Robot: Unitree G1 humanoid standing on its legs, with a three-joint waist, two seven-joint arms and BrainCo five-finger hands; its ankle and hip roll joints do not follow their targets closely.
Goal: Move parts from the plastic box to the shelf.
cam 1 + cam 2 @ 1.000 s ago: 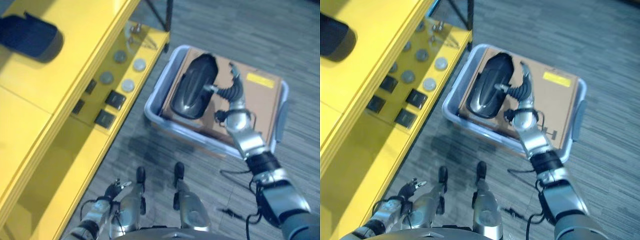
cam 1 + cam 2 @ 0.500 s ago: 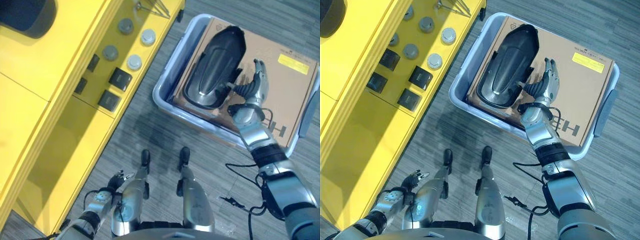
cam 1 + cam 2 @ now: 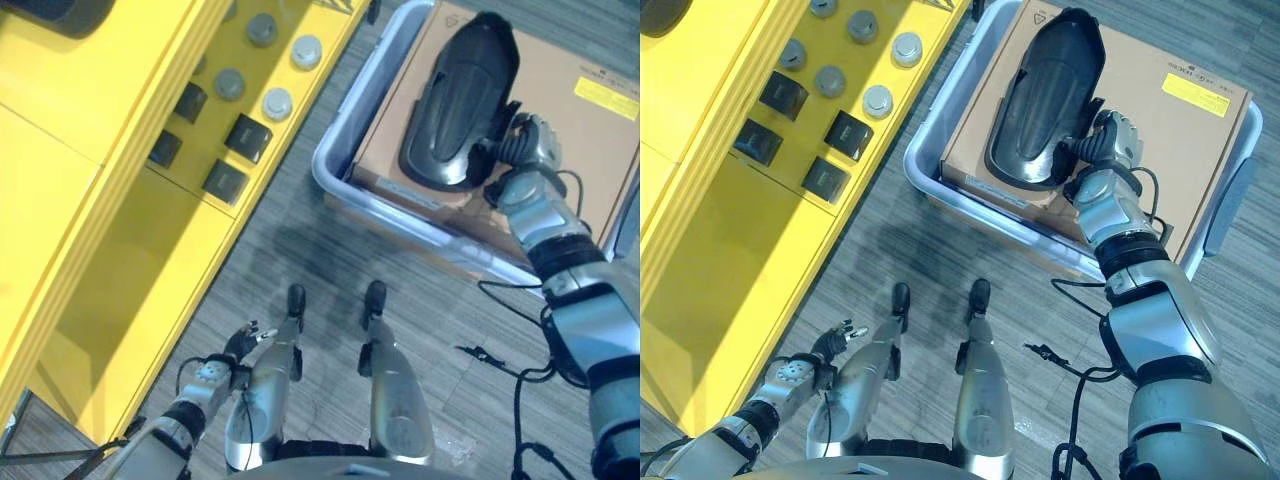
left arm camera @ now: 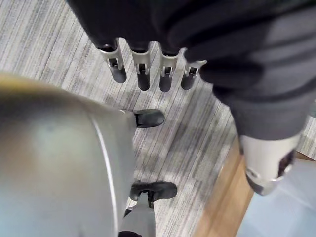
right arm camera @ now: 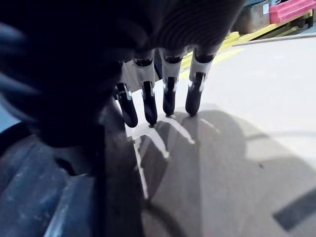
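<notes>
Grey floor: our right hand (image 3: 1108,133), fingers closing, starts to grasp the black part (image 3: 1045,95) lying on cardboard (image 3: 1160,130) in the plastic box (image 3: 940,130); we fear it sliding away ungrasped. Left hand (image 3: 215,370) hangs relaxed.

Long glossy black part (image 3: 1045,98) lying flat on brown cardboard (image 3: 1160,130) inside grey plastic box (image 3: 940,125), right of the yellow shelf (image 3: 760,200) on the floor.
</notes>
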